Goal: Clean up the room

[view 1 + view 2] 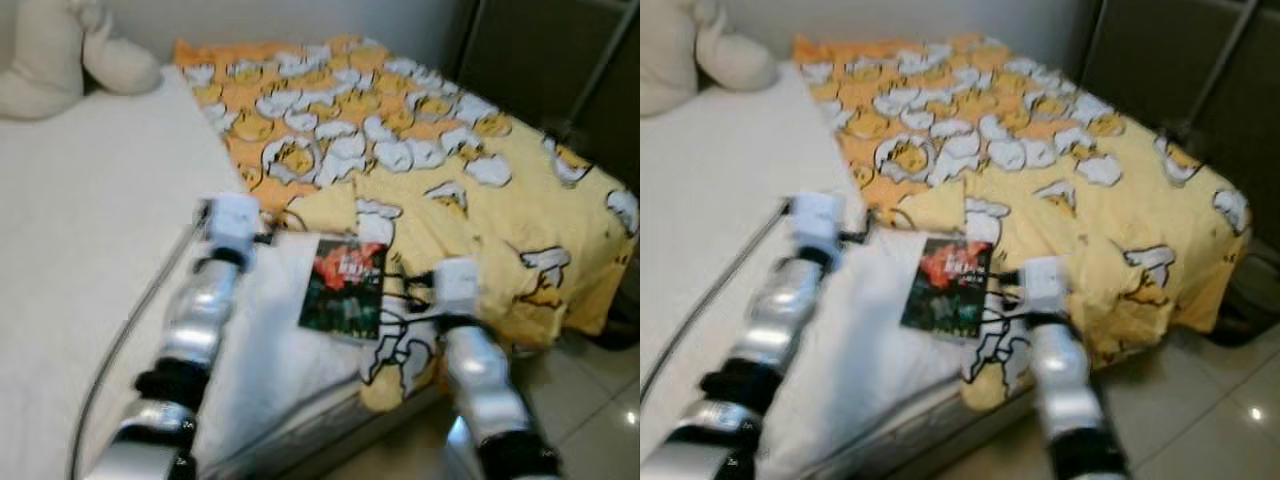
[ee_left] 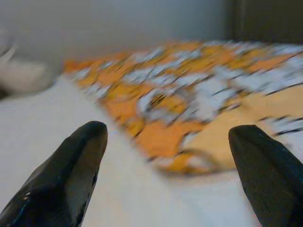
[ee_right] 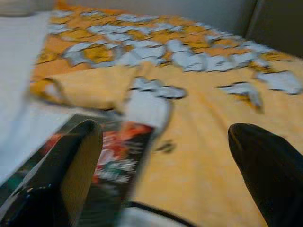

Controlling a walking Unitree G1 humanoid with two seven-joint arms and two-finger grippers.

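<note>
Both jaws gape empty over the bed [image 1: 90,230]: the book [image 1: 344,288] lies between them, nearer the right gripper [image 3: 161,142].

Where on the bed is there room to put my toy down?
The white sheet is bare between the plush toy and the left arm. It is crowded around the book, where the rumpled yellow blanket and both open grippers meet.

White bed [image 1: 90,200]; yellow blanket [image 1: 420,150]; book [image 1: 345,288]
</note>
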